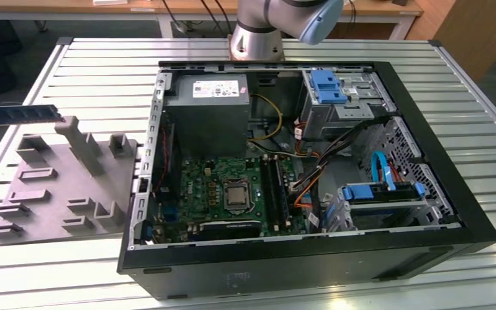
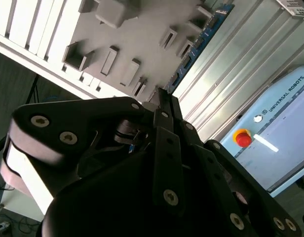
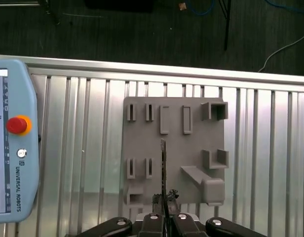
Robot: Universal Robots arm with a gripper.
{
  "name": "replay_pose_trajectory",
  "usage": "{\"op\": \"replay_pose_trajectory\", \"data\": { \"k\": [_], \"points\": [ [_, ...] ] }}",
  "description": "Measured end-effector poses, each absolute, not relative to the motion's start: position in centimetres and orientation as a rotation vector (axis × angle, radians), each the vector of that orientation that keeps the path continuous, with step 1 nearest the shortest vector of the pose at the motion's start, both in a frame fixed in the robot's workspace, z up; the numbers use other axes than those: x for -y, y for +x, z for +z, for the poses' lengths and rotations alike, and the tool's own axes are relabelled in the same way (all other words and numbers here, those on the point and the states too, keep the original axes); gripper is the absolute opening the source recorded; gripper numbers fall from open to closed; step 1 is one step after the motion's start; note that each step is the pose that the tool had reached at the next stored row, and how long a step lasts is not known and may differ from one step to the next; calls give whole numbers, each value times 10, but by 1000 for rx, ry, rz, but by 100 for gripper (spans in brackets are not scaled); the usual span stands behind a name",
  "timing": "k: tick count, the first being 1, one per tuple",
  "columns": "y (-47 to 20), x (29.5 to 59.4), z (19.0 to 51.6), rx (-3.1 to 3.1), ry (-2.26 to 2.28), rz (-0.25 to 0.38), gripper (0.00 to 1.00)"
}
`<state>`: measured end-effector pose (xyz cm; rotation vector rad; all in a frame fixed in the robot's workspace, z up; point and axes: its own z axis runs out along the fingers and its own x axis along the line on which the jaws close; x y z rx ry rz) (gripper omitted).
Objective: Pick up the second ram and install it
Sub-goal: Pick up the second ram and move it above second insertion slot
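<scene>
The second ram (image 1: 26,114), a long narrow blue-green stick, hangs level in the air above the far end of the grey holder plate (image 1: 59,187), at the exterior view's left. My gripper (image 3: 164,211) is shut on it near its middle. In the first wrist view the ram (image 3: 163,165) shows edge-on, reaching out over the plate (image 3: 174,148). In the second wrist view it (image 2: 200,40) sticks out from the fingertips (image 2: 164,101). The motherboard's long black slots (image 1: 273,187) lie inside the open computer case (image 1: 454,213), well to the right of the stick.
The grey power-supply box (image 1: 206,116) and blue drive brackets (image 1: 327,84) sit in the case, with loose cables (image 1: 317,168) beside the slots. A teach pendant (image 3: 11,148) lies on the slatted metal table (image 1: 101,71). The arm's base (image 1: 257,39) stands behind the case.
</scene>
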<state>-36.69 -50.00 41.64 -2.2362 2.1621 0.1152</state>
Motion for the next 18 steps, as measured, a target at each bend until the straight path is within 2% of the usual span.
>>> {"op": "replay_pose_trajectory", "data": {
  "k": [18],
  "points": [
    [-285, 500, 416, -2162, -2236, 115, 13]
  ]
}}
